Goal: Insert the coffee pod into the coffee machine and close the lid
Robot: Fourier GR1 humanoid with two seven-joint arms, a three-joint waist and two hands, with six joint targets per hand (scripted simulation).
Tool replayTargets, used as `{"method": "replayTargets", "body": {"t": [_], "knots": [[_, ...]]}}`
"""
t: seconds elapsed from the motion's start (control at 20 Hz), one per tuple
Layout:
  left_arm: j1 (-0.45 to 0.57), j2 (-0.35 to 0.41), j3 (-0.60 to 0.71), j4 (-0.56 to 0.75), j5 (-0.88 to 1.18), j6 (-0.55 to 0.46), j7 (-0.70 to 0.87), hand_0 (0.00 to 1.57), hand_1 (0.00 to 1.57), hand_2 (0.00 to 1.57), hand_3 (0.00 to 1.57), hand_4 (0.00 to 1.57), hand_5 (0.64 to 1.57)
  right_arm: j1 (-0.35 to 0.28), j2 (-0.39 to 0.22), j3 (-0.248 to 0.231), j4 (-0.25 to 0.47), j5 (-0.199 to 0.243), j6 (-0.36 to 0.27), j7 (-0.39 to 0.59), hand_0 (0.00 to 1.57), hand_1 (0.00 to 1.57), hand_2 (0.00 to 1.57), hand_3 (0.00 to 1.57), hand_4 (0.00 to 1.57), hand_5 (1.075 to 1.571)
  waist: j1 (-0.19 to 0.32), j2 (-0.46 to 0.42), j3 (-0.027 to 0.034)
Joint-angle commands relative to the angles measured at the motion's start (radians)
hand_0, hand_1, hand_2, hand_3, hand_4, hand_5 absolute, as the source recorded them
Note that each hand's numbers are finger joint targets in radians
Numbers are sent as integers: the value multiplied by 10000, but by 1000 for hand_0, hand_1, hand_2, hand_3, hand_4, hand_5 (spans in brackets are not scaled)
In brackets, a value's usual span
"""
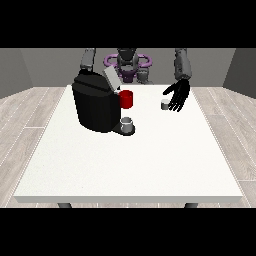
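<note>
One cup [128, 123], one coffee machine [97, 104], one coffee pod [164, 104].

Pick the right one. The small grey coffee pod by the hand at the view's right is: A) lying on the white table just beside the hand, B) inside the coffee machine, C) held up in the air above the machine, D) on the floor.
A: the coffee pod lies on the table beside the open hand at the view's right, apart from the coffee machine.

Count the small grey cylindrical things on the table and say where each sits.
2. One small grey cylinder stands on the coffee machine base, below the red part. The other sits on the table beside the hand at the view's right. The machine may hide more.
</note>
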Motion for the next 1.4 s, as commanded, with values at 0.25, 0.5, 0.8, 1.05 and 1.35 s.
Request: {"method": "replayTargets", "body": {"t": [0.25, 0.5, 0.8, 1.05, 1.35], "knots": [[-672, -366, -644, 1070, -1832, 1403, -388, 1038, 1038, 1105, 908, 462, 1571, -327, -204, -179, 666, -205, 465, -110, 0, 0, 0, 0, 0, 1571, -100, 8, 2], [-783, -629, -1395, 1271, -2909, 1413, 133, 826, 826, 998, 857, 340, 1571, -419, 139, -168, 1277, -122, 111, -655, 0, 0, 0, 0, 0, 1571, 47, -4, 4], [-770, -426, -1576, 2039, -3585, 865, 184, 789, 789, 960, 845, 392, 1571, -346, -371, -680, 1507, -655, 720, -639, 0, 0, 0, 0, 0, 1571, 36, -371, 3], [-1132, -257, -1086, 2972, -3624, 1108, -780, 909, 909, 1050, 956, 411, 1571, -95, -144, -101, 1330, 352, -214, -236, 0, 0, 0, 0, 0, 1571, -96, -296, -2], [-1665, -1072, -834, 2444, -3091, 342, -716, 1369, 1369, 1368, 1298, 482, 1571, 324, -86, -101, 1908, 513, -351, -332, 0, 0, 0, 0, 0, 1571, 133, -1206, 5]]}}
